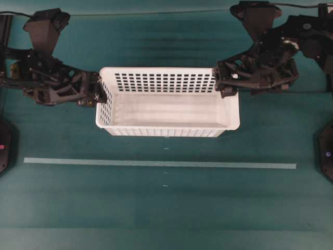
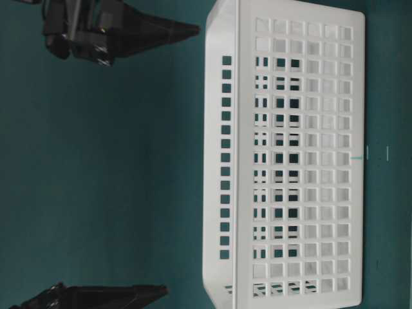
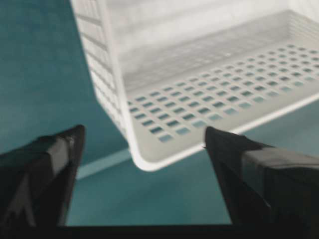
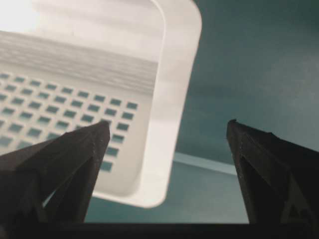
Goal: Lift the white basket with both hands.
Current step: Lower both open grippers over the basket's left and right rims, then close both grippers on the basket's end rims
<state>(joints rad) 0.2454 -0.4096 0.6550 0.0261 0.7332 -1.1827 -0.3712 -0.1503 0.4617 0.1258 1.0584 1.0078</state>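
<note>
White slotted plastic basket [image 1: 167, 102], large and rectangular with a rounded rim, sits on the teal table [image 1: 156, 208] between the two arms, one short end facing each. Left black lattice gripper [image 1: 100, 92] is spread wide, holding nothing; in its wrist view the basket's near corner and end rim lie just ahead between the fingertips [image 3: 75, 137]. Right black lattice gripper [image 1: 222, 83] is likewise spread and empty, its fingers [image 4: 94, 137] straddling the rounded rim at that end. To do this well, I'd centre each gripper on its end rim, one finger inside the wall and one outside, close both together, then raise at matched rates so the basket stays level. Left looks off toward a corner, so I'd correct that first. Hard to tell: overhead suggests the tips touch the rim, but contact isn't confirmed. The table-level view crops both arms to their tips, and both wrist views are blurred.
</note>
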